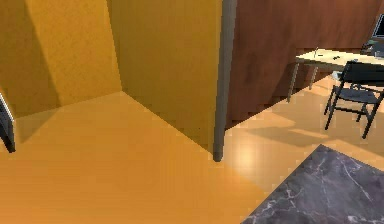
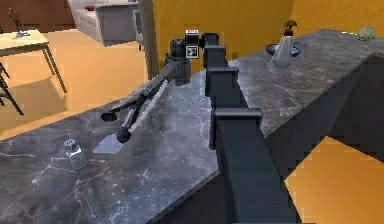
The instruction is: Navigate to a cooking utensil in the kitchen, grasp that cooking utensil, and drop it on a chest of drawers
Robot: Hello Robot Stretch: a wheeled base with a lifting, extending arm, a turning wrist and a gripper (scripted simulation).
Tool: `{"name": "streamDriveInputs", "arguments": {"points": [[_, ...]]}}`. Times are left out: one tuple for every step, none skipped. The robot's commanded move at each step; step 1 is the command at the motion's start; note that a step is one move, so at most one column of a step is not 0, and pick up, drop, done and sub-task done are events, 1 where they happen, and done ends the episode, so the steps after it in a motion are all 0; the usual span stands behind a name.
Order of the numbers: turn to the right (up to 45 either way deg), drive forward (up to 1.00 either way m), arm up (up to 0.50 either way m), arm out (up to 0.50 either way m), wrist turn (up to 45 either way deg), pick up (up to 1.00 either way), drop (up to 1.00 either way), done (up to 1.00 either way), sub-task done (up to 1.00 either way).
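Note:
My gripper (image 2: pixel 124 130) reaches out over a dark marble countertop (image 2: pixel 190 150) in the arm side view, its two thin fingers (image 2: pixel 140 108) slanting down to the left. At the fingers' far end a flat grey blade-like thing (image 2: pixel 107 145) lies on the countertop, possibly a cooking utensil. A small dark round shape (image 2: pixel 107 117) just beyond it is the tip of one finger. I cannot tell whether the gripper holds anything. The dark arm bar (image 2: pixel 235 130) rises from the bottom edge.
A small glass shaker (image 2: pixel 72 152) stands left of the blade. A spray bottle (image 2: pixel 286 44) and a dark bowl (image 2: pixel 273 50) stand farther along the counter. The forward view shows orange walls, a grey wall edge (image 1: pixel 225 90), a table (image 1: pixel 335 62), a dark chair (image 1: pixel 355 95) and the countertop corner (image 1: pixel 325 190).

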Motion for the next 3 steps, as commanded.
{"name": "streamDriveInputs", "arguments": {"points": [[0.0,0.00,0.00,-0.42,0.0,0.00,0.00,0.00,0.00],[-45.0,0.00,0.00,0.00,0.0,0.00,0.00,0.00,0.00],[-45.0,0.00,0.00,0.00,0.0,0.00,0.00,0.00,0.00]]}}
